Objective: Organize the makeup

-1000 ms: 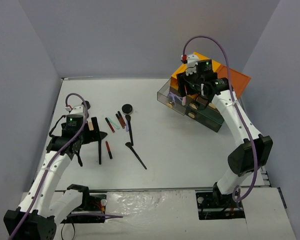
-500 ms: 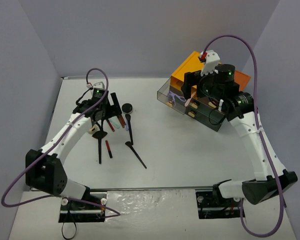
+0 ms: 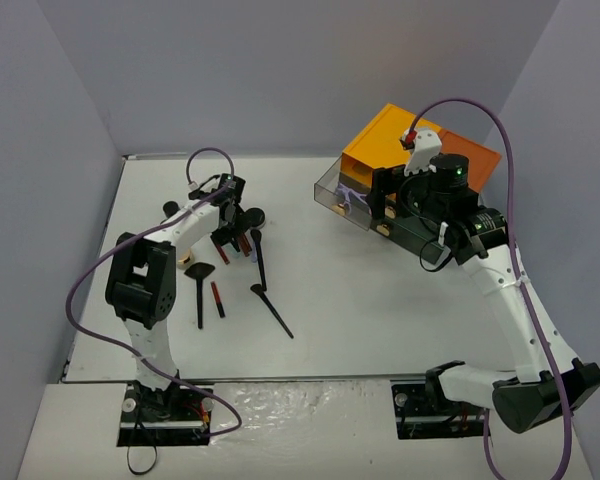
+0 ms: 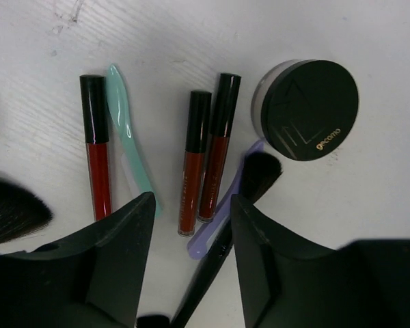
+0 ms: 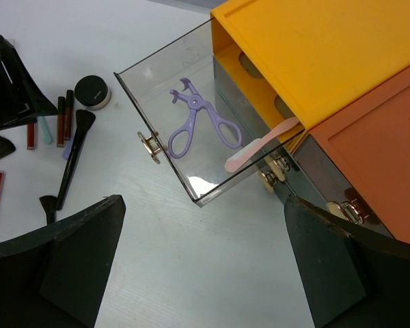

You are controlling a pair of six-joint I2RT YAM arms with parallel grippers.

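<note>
The makeup lies left of centre: a round black jar [image 3: 253, 217] [image 4: 307, 109], red sticks [image 4: 193, 160], a mint stick [image 4: 130, 140], a purple stick [image 4: 222, 219] and black brushes [image 3: 272, 310]. My left gripper [image 3: 225, 240] [image 4: 191, 205] hovers low over the sticks. Its jaws stand part-way apart, with the purple stick's end and a brush handle [image 4: 212, 273] in the gap and nothing gripped. My right gripper [image 3: 390, 205] [image 5: 203, 219] is wide open and holds nothing, above bare table just in front of the pulled-out clear drawer [image 5: 191, 116].
The orange-topped drawer box [image 3: 390, 140] stands at the back right. Its open drawer holds a purple scissor-like tool [image 5: 198, 123] and a pink stick [image 5: 260, 147]. More drawers with brass knobs [image 5: 270, 179] sit below. Grey walls close in the table.
My left arm swung from the table's left side to above the sticks, and its jaws narrowed. My right gripper drew back from the drawer and opened wide.
</note>
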